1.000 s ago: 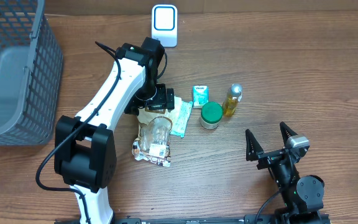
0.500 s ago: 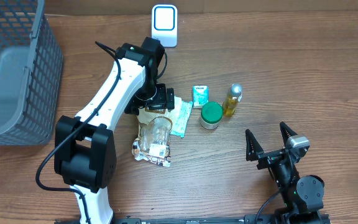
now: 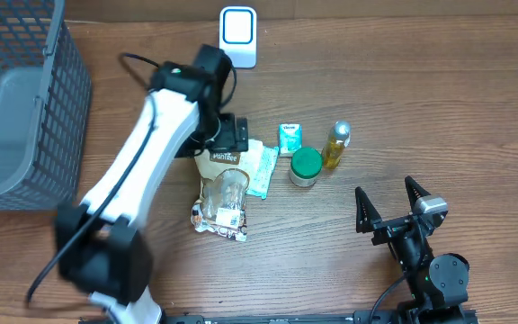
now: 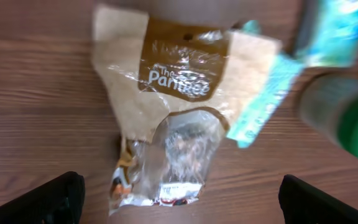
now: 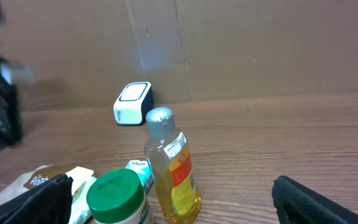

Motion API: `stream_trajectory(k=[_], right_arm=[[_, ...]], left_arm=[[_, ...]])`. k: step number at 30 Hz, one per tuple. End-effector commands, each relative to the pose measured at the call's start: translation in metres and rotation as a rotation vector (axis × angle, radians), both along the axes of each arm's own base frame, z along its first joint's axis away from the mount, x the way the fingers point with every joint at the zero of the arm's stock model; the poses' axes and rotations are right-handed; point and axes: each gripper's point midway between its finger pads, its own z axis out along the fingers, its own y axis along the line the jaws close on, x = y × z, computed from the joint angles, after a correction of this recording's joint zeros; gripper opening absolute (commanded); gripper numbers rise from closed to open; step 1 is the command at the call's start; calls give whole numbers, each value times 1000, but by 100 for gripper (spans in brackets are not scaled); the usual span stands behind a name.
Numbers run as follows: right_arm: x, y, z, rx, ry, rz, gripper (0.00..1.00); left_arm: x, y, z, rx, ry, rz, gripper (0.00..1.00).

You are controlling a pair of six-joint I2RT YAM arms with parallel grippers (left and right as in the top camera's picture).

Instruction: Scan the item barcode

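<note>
- The left gripper (image 4: 179,182) hangs above the snack bag (image 3: 223,191), jaws spread wide and holding nothing
- The right gripper (image 3: 389,202) sits well to the robot's right of the barcode scanner (image 3: 238,34), jaws wide and empty too
- Risk: the bag's film looks thin and crinkly, so a pinch on it lying flat may catch only a fold, and the bag could slip out on the way to the scanner
- Risk: a teal sachet (image 3: 263,169) touches the bag's edge and could be dragged along or nipped with it
- Risk: the small white label (image 3: 230,217), likely the barcode, sits at the end farthest from the scanner; if it is creased or turned away, it may not read
- The bag lies flat on the desk (image 3: 475,99) on the robot's side of the scanner, well apart from it
- It has a brown top with white lettering and a clear window lower down, blurred in the wrist view
</note>
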Motion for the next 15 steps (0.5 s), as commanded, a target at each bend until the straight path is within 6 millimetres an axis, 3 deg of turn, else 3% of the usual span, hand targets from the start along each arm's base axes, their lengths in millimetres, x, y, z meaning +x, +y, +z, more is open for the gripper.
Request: stream_trajectory(k=[1, 7, 10, 13, 15], right_arm=[[1, -2, -2, -3, -2, -12, 100], [1, -2, -2, -3, -2, -12, 100], [1, -2, -2, -3, -2, -12, 100], [1, -2, -2, -3, -2, -12, 100], [1, -2, -3, -3, -2, -12, 100]], left_arm=[[-9, 8, 77, -51, -225, 1, 100], [-53, 38, 174, -86, -539, 30, 100], [-80, 52, 208, -109, -665, 43, 100], [-103, 73, 230, -81, -761, 83, 100], [-116, 84, 233, -55, -778, 101, 100]])
